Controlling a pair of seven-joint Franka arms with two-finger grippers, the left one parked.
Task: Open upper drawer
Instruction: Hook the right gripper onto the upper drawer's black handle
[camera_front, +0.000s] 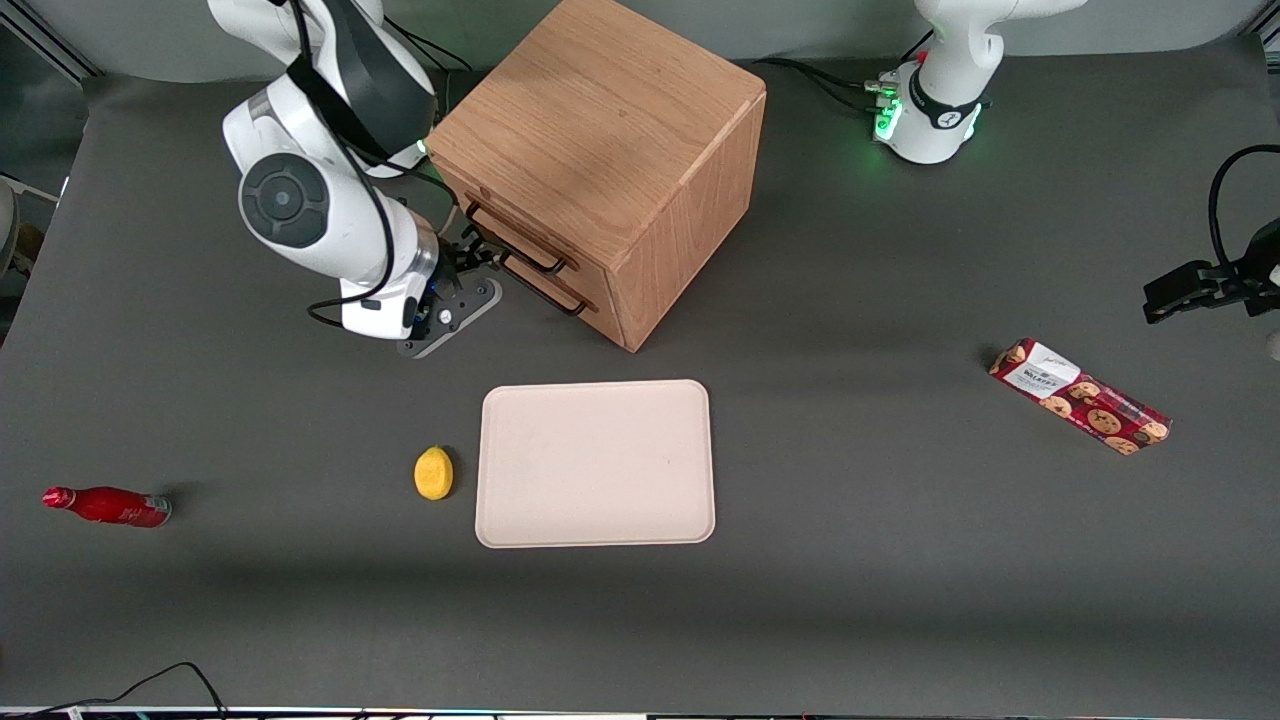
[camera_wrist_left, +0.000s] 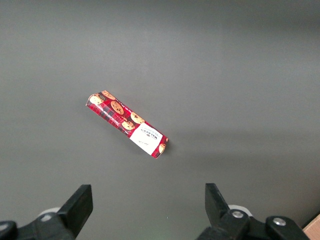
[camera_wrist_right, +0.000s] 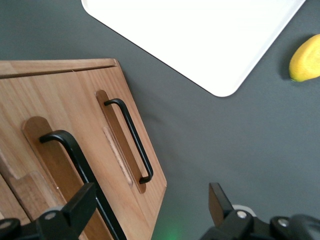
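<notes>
The wooden cabinet (camera_front: 600, 140) stands at the back of the table with both drawers shut. The upper drawer (camera_front: 497, 224) carries a thin black bar handle (camera_front: 515, 238); the lower drawer (camera_front: 540, 282) sits under it. My right gripper (camera_front: 479, 251) is in front of the drawers, at the upper handle's end nearer the working arm. In the right wrist view the gripper (camera_wrist_right: 150, 210) is open. The upper drawer's handle (camera_wrist_right: 75, 160) runs just inside one of the fingers (camera_wrist_right: 75, 207), not clamped. The lower drawer's handle (camera_wrist_right: 131, 141) lies between the jaws, farther off.
A cream tray (camera_front: 595, 462) lies on the table nearer the front camera than the cabinet, with a lemon (camera_front: 433, 472) beside it. A red bottle (camera_front: 108, 506) lies toward the working arm's end. A cookie box (camera_front: 1080, 396) lies toward the parked arm's end.
</notes>
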